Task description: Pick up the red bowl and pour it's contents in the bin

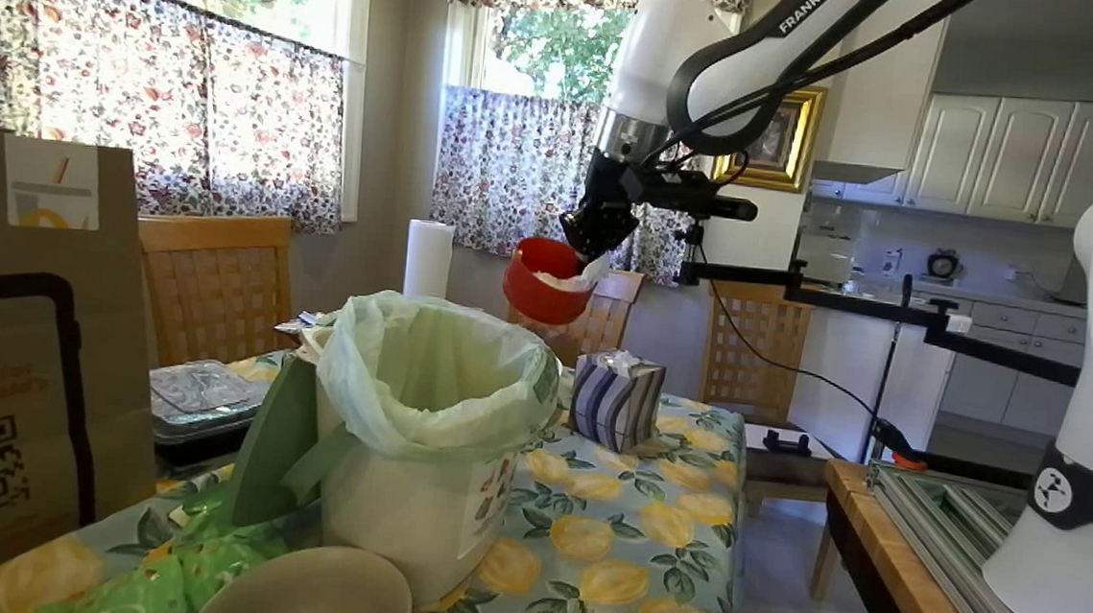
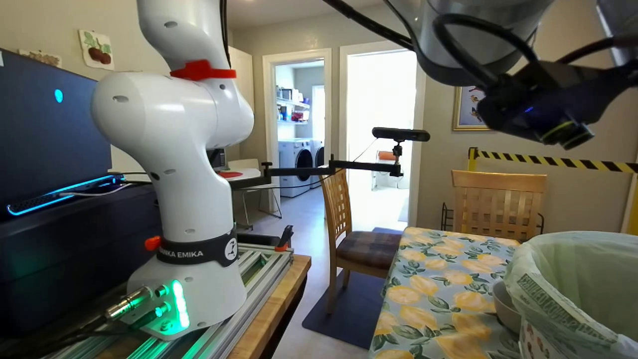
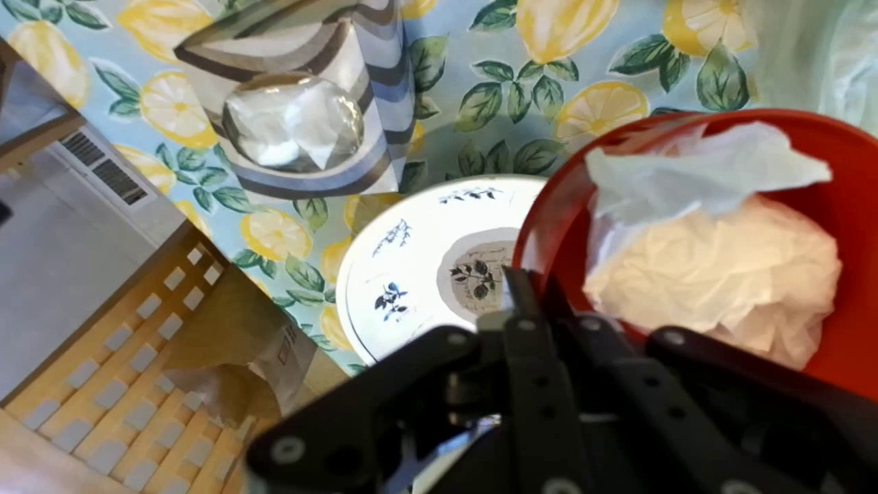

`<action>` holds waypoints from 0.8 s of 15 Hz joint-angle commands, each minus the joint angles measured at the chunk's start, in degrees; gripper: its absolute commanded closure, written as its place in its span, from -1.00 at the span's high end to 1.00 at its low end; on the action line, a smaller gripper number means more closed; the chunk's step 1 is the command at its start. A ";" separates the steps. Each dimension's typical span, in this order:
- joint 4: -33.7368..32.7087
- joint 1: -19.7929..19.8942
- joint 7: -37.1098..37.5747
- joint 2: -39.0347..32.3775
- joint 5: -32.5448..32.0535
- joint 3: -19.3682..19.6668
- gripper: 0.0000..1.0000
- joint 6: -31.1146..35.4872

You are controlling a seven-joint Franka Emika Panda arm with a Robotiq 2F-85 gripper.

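The red bowl [image 1: 539, 296] hangs in the air, slightly tilted, with crumpled white and cream tissue [image 3: 713, 274] inside. In the wrist view the bowl [image 3: 850, 302] fills the right side. My gripper [image 1: 591, 252] is shut on its rim; in the wrist view the fingertips [image 3: 538, 288] pinch the rim's near left side. The bin [image 1: 398, 508] is white, lined with a pale green bag, and stands open on the table. In an exterior view the bowl shows up and to the right of the bin's opening, apart from it. The bin [image 2: 543, 294] also shows in an exterior view; the bowl is hidden there.
A striped tissue box [image 1: 617, 400] stands beside the bin, and a white patterned plate [image 3: 405, 261] lies below the gripper. A beige bowl [image 1: 314, 598], green lid [image 1: 272, 446], paper towel roll [image 1: 428, 258] and brown paper bag [image 1: 113, 315] surround the bin. Chairs [image 1: 222, 274] stand at the table.
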State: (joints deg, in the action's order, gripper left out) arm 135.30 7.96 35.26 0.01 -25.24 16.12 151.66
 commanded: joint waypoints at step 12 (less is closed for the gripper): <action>-8.41 -2.05 18.99 1.93 -31.58 -12.76 -0.98 -23.81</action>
State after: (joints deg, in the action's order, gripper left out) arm 129.76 7.00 51.35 3.98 -52.78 4.82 131.71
